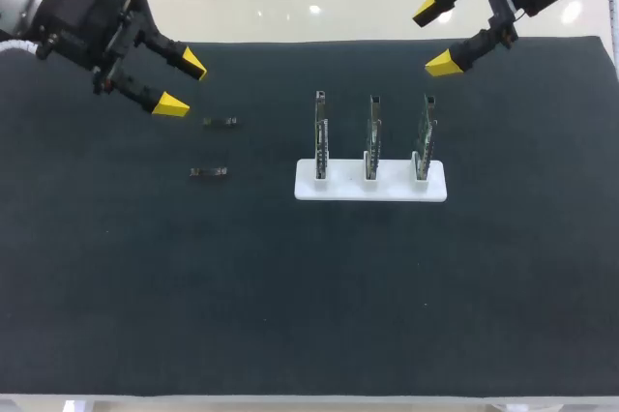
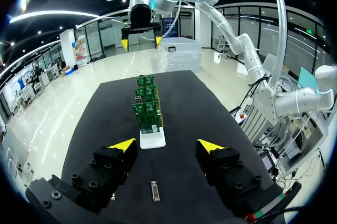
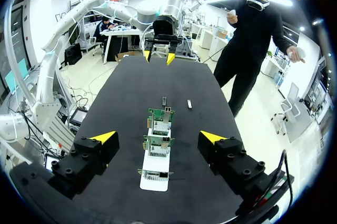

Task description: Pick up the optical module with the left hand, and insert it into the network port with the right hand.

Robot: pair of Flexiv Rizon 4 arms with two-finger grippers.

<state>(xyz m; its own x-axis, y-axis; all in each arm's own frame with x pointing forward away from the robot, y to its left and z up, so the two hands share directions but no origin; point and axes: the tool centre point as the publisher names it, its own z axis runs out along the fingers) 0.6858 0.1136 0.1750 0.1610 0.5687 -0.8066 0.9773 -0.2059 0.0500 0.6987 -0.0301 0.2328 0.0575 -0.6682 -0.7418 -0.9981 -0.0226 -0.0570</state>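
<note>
Head view: pick step, not started. Both arms hang above the black mat (image 1: 309,315). Left gripper (image 1: 184,84) is at far left, fingers spread wide, nothing in them. Right gripper (image 1: 440,37) is at far right, also wide and empty. Two modules lie flat on the mat left of the white holder (image 1: 370,190): far optical module (image 1: 221,122) and near optical module (image 1: 209,172), apart from each other. The far one sits just right of the left gripper's tips. The holder carries three upright circuit boards (image 1: 373,136) in a row. We can't make out the network ports here, too small.

Left wrist view: left gripper (image 2: 167,145) wide open, looking along the board row (image 2: 147,116). One optical module (image 2: 154,190) lies on the mat under the gap between the fingers, not touched. We can't tell which of the two it is. Right gripper (image 2: 142,40) shows beyond the far end of the mat.

Right wrist view: right gripper (image 3: 158,137) wide open, above the holder (image 3: 155,182), with the boards (image 3: 158,145) lined up ahead of it. Both modules (image 3: 164,100) (image 3: 189,104) lie past the boards, and the left gripper (image 3: 158,56) is beyond them.

Next move, as we judge it: lower the left gripper over one module, square the fingers to its long sides, and close. The part is thin and flat on the mat, so the tips must go right down.

View differences: only the head view gives the spacing between modules and holder. Only the left wrist view shows the module lined up under its gap. Only the right wrist view looks end-on down the boards from the insertion side.
</note>
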